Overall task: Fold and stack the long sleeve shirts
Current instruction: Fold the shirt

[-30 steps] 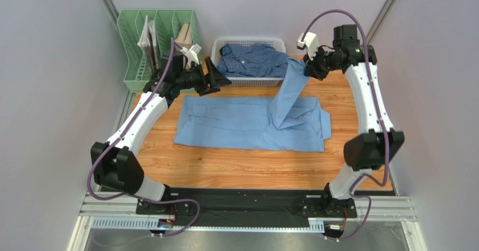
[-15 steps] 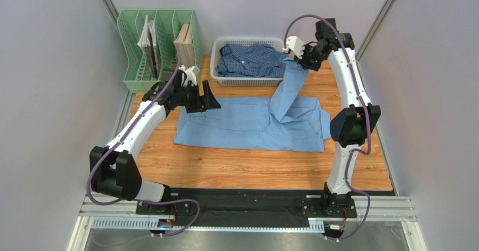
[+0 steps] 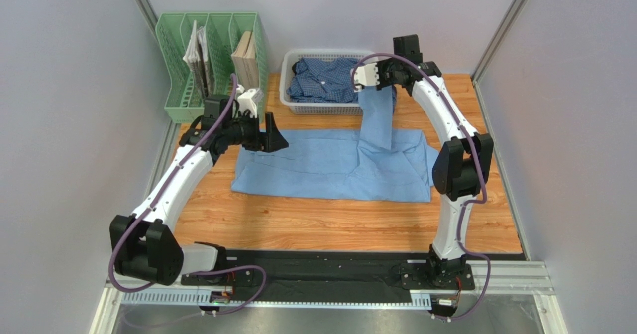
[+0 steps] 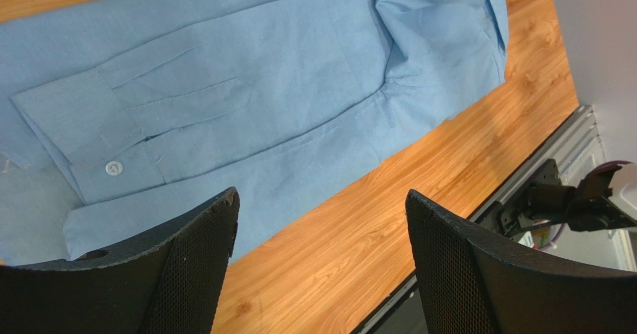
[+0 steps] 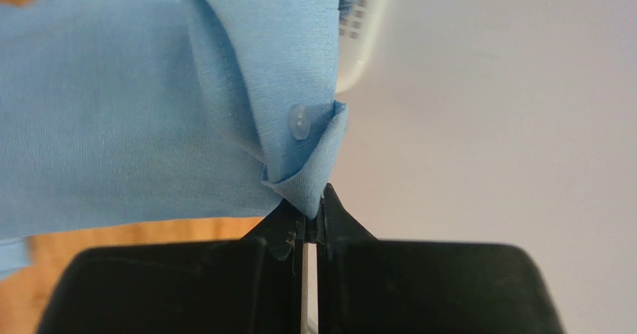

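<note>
Tabletop (image 3: pixel 321 222): right pincer (image 5: pixel 314 208) with sky-blue sleeve (image 3: pixel 379 121) now farther left.

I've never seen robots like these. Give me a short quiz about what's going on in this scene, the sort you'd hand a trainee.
1. True or false: the right gripper is shut on a sleeve cuff of the light blue shirt.
2. Fill in the blank: the left gripper hovers above that shirt with its jaws ____.
3. Where is the checked shirt? A: in the left gripper. B: in the white basket. C: spread under the light blue shirt.
Key: 1 true; 2 open; 3 B.
</note>
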